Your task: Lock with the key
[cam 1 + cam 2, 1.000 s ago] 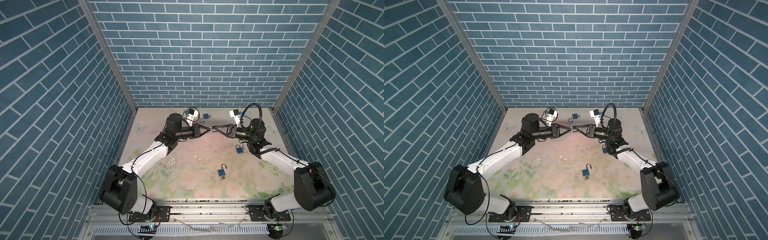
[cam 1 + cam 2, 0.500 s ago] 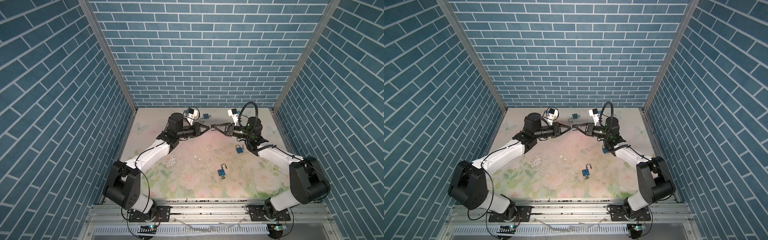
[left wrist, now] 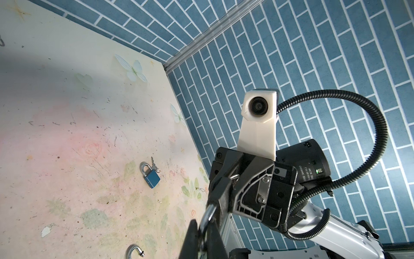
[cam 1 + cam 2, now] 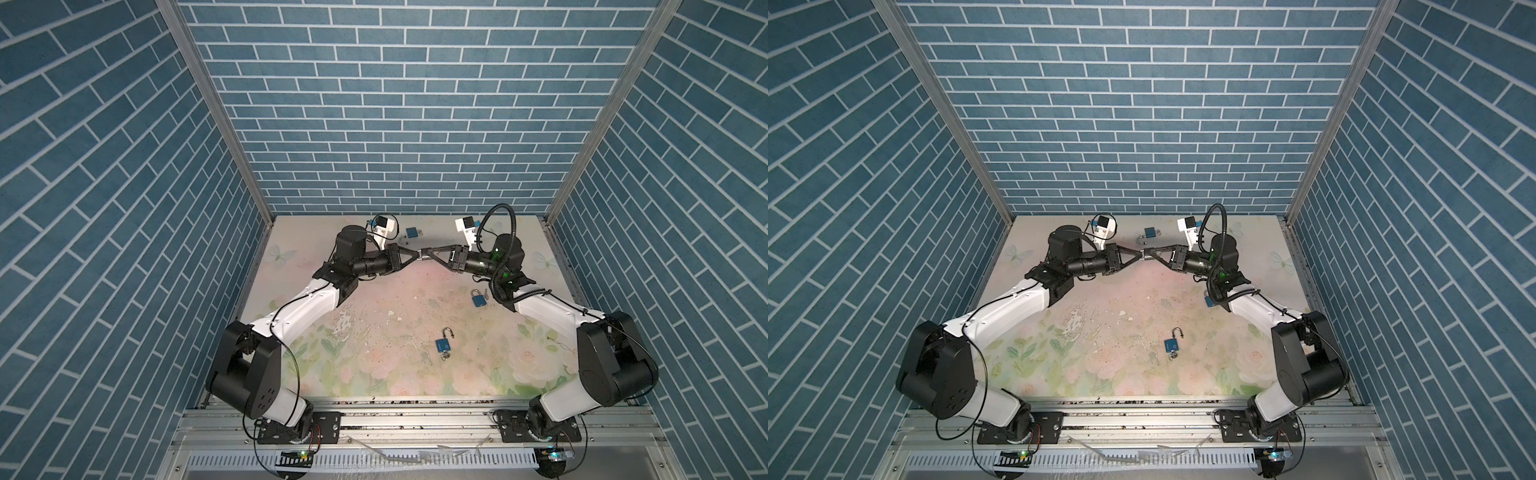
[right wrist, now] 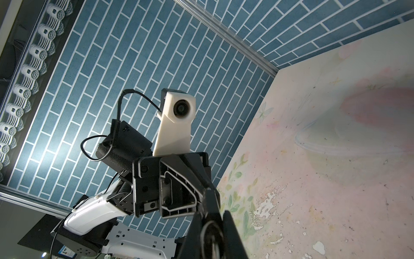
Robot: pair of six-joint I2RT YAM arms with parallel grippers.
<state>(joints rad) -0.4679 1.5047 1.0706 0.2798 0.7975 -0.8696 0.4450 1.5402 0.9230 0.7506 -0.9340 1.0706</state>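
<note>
My two grippers meet tip to tip in the air over the back middle of the table. Between them is a small silvery key (image 4: pixel 422 253) (image 4: pixel 1144 254) with a wire ring. My left gripper (image 4: pixel 419 252) (image 3: pixel 202 224) is shut on the shiny end of the key (image 3: pixel 210 214). The right gripper (image 4: pixel 426 254) (image 5: pixel 212 215) is shut on the end with the ring (image 5: pixel 210 234). A blue padlock (image 4: pixel 442 345) (image 4: pixel 1172 344) with its shackle swung open lies on the table towards the front, far below both grippers.
A shut blue padlock (image 4: pixel 478 297) (image 3: pixel 152 178) lies beside the right forearm, a key next to it. Another blue padlock (image 4: pixel 411 232) (image 4: pixel 1151 232) lies near the back wall behind the grippers. Blue brick walls close in the flowered table (image 4: pixel 374 365) on three sides.
Both arms' elbows shifted slightly inward and the joined fingertips dipped a little about a second ago. Over the last half second nothing has visibly moved, and both grips stay the same.
</note>
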